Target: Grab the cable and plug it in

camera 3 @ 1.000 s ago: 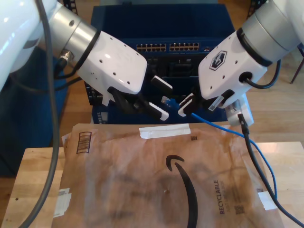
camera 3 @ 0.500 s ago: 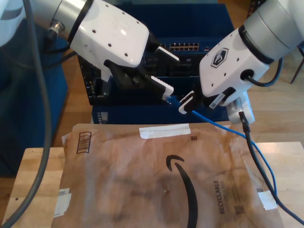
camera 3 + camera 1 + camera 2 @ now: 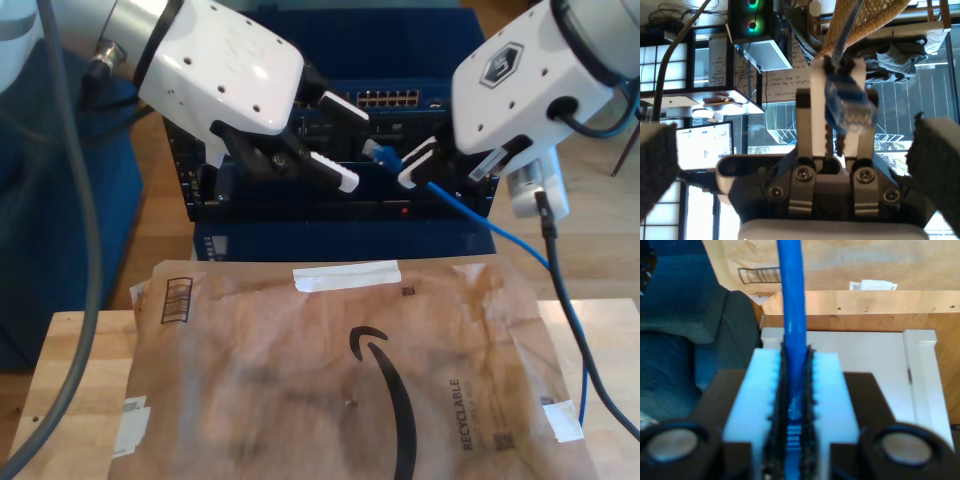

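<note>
The second gripper (image 3: 420, 165), at the exterior view's right, is clamped on the cable (image 3: 470, 215) just behind its plug (image 3: 378, 151). The second wrist view has the blue line pinched tight between the white ribbed pads (image 3: 826, 390).

The plug sticks out past the jaws toward the exterior view's left. It hangs in the air in front of the dark rack (image 3: 300, 205), a little below the row of ports (image 3: 385, 98) and touching none of them.

The first gripper (image 3: 350, 145), at the exterior view's left, has its fingers spread wide and holds nothing. Its lower fingertip is near the plug but apart from it. In the first wrist view the plug sits between its two blurred dark fingers (image 3: 935, 165), touching neither.

From the clamp, the cable slopes down toward the exterior view's right, passes the corner of the brown paper mailer (image 3: 300, 370) and runs down to the white tape at the mailer's right edge.

The mailer lies flat on the wooden table (image 3: 70, 360), with a strip of white tape (image 3: 345, 275) near its far edge.
</note>
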`<control>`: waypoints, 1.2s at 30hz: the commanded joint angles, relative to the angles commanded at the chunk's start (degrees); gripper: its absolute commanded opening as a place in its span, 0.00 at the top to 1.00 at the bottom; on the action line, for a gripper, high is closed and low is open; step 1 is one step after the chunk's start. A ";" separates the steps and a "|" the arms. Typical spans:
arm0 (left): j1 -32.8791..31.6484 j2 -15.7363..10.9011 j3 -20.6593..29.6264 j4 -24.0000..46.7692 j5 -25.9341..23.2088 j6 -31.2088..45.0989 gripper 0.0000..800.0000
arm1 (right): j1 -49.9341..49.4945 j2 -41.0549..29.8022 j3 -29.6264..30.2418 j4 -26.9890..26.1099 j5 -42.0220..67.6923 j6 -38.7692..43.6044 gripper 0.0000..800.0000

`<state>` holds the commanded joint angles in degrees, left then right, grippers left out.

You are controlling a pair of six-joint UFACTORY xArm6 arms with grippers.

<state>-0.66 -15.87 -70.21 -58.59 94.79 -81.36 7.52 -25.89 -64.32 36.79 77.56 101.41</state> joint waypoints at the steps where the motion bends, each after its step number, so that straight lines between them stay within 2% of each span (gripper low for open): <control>1: -0.09 0.00 0.00 0.00 0.00 0.00 0.24 | 0.00 -0.09 0.09 0.00 0.09 0.00 1.00; 8: 0.00 0.18 0.09 0.00 -0.09 0.00 0.29 | 0.26 -0.88 0.09 0.18 0.09 0.09 1.00; 24: 0.00 0.18 0.18 -1.23 0.09 0.09 0.29 | 0.79 -0.88 -0.09 1.32 -0.09 1.23 1.00; 31: 0.09 0.18 0.53 -1.14 -0.44 0.53 0.49 | 0.88 -0.88 -0.09 1.49 -0.09 1.23 1.00; 36: 0.09 0.18 0.97 -1.32 -0.53 1.23 0.49 | 1.14 -0.79 -0.09 1.58 0.00 1.23 1.00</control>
<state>-0.57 -15.69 -69.24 -59.91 94.26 -80.13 8.66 -26.68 -64.41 38.37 77.56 102.64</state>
